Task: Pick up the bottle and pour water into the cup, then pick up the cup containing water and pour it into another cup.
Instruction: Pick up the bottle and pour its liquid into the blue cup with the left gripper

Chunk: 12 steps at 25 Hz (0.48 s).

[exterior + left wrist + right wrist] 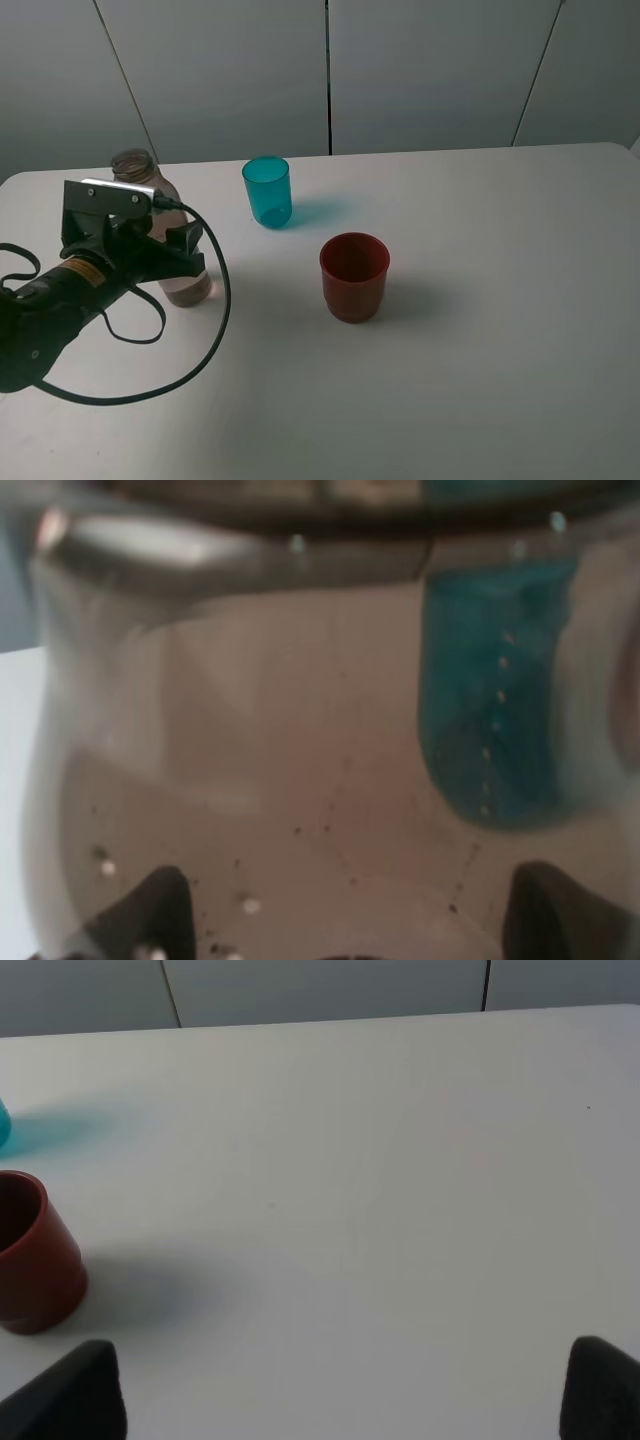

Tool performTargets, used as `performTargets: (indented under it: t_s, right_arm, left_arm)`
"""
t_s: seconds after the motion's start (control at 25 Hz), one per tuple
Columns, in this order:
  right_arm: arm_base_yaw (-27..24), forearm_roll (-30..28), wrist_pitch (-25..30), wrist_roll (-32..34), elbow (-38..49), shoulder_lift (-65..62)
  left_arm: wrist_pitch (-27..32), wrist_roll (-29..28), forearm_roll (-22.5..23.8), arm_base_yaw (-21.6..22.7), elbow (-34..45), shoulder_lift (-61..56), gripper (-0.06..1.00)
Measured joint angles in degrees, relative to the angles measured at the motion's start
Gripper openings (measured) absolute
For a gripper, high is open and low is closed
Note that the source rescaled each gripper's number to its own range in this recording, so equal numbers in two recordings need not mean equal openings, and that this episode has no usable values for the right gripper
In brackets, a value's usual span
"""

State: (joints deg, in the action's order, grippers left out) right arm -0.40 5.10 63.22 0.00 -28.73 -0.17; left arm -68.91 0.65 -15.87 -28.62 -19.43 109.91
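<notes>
I see bare table (500, 300) wide open right of the red cup (354, 276), while the teal cup (267, 191) and bottle (133, 165) crowd the left.

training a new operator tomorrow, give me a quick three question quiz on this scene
1. True or false: the left fingers are shut on the bottle.
2. Which cup stands nearer the bottle? A: the teal cup. B: the red cup.
3. Fill in: the right fingers are ___, holding nothing.
Key: 1 true; 2 A; 3 open.
</notes>
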Motion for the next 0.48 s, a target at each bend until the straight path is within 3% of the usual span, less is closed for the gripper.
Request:
performTargets:
  t_s: [0.28, 0.4, 0.48]
  right_arm:
    - [0.00, 0.00, 0.00, 0.00, 0.00, 0.00]
    - [0.00, 0.00, 0.00, 0.00, 0.00, 0.00]
    - [0.00, 0.00, 0.00, 0.00, 0.00, 0.00]
  left_arm:
    - [1.94, 0.79, -0.64, 0.00, 0.00, -6.59, 0.02]
    - [4.27, 5.10, -2.90, 0.00, -0.48, -11.64, 0.02]
    - [8.32, 11.08, -4.38, 0.20, -1.67, -14.43, 0.02]
